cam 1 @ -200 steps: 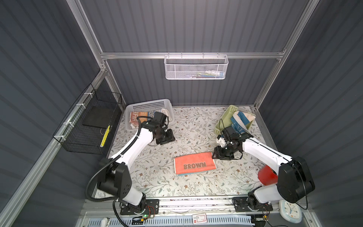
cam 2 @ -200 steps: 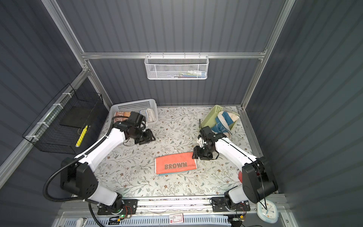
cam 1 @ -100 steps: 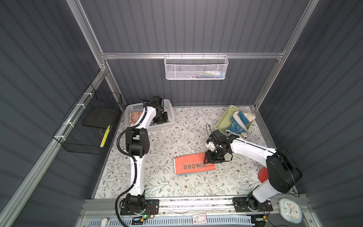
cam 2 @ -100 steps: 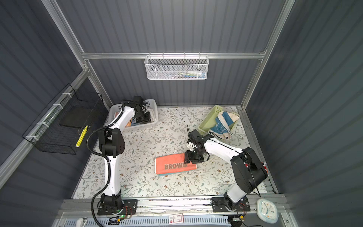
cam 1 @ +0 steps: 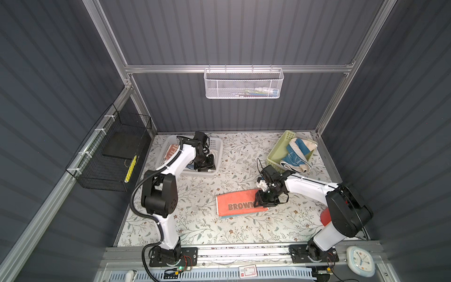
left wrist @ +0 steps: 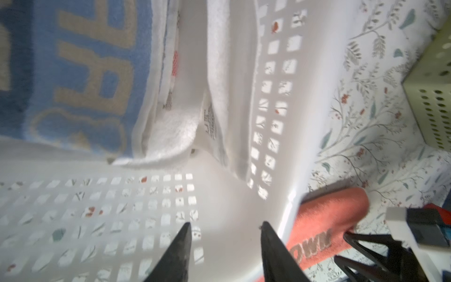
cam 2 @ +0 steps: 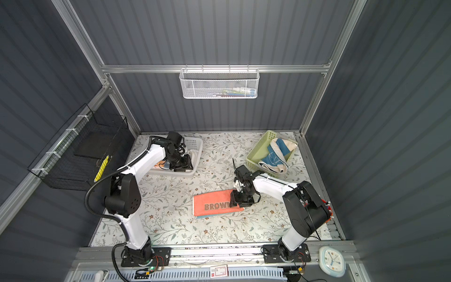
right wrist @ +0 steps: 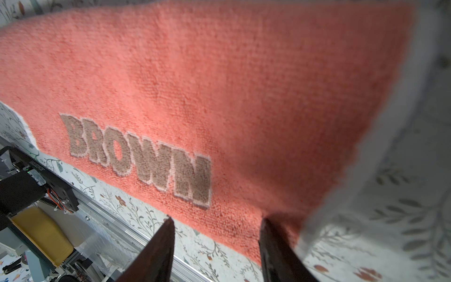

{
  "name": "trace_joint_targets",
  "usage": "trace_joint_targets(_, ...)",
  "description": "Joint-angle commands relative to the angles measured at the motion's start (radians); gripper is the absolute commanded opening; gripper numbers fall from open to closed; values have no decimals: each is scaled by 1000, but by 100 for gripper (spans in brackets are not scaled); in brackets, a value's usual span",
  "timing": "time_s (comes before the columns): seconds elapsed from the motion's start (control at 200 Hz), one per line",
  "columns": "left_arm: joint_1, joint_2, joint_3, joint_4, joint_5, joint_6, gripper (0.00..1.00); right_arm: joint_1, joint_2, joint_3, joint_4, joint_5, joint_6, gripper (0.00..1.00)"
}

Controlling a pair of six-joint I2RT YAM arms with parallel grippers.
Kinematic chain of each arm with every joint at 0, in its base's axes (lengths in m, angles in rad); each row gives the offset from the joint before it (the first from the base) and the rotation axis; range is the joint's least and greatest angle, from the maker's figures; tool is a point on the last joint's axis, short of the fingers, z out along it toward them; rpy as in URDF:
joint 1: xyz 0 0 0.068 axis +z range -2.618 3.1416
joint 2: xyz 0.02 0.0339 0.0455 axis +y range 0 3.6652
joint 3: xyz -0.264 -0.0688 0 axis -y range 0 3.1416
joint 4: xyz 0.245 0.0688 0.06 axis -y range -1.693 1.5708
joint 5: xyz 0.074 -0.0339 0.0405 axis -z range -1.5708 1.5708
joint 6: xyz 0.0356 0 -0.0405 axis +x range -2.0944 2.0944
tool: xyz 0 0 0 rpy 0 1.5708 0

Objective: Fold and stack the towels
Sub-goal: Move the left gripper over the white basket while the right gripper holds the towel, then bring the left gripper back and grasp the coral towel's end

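One folded on the table, others in baskets: hovering parted right gripper (right wrist: 216, 227) over coral-orange "BROWN" terry towel (cam 1: 231, 199), centre; dipping empty, parted left gripper (left wrist: 224, 227) into upper-left white slotted plastic basket (left wrist: 109, 202) beside plain white towel (left wrist: 175, 131), blue lettered towel (left wrist: 85, 73); leaving cream-blue towel (cam 1: 296, 152) upper right.

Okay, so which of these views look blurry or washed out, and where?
Left wrist view: the white basket is washed out by bright light, the blue lettered towel soft. Right wrist view: the BROWN towel is crisp at its lettering, smeared at its pale edge. Both top views: sharp, without glare.
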Motion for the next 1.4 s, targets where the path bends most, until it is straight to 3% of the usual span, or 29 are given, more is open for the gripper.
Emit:
trace_joint_targets(0.0,10,-155,-51,-13,-21,-17,52,6,-18,-20,-4,0,5,57)
trace_joint_targets(0.115,9,-317,-201,-35,-8,-48,53,5,-12,-38,-2,9,4,56)
trace_joint_targets(0.29,9,-514,-499,-7,140,-92,57,6,-12,-76,18,9,10,56)
trace_joint_targets(0.46,-9,-628,-802,314,340,-251,64,8,-4,-81,26,5,12,56)
trace_joint_targets(0.7,-91,-559,-1010,731,395,-492,66,14,-11,-82,29,2,12,56)
trace_joint_targets(1.016,-123,-442,-1142,1003,404,-633,65,16,-24,-93,41,-7,18,55)
trace_joint_targets(1.161,-166,-383,-1132,1075,380,-662,57,16,-44,-84,37,3,14,55)
trace_joint_targets(1.291,-167,-332,-1108,1104,379,-655,39,15,-43,-95,57,16,14,55)
trace_joint_targets(1.396,-168,-332,-1058,1050,382,-632,17,15,-60,-99,59,14,20,56)
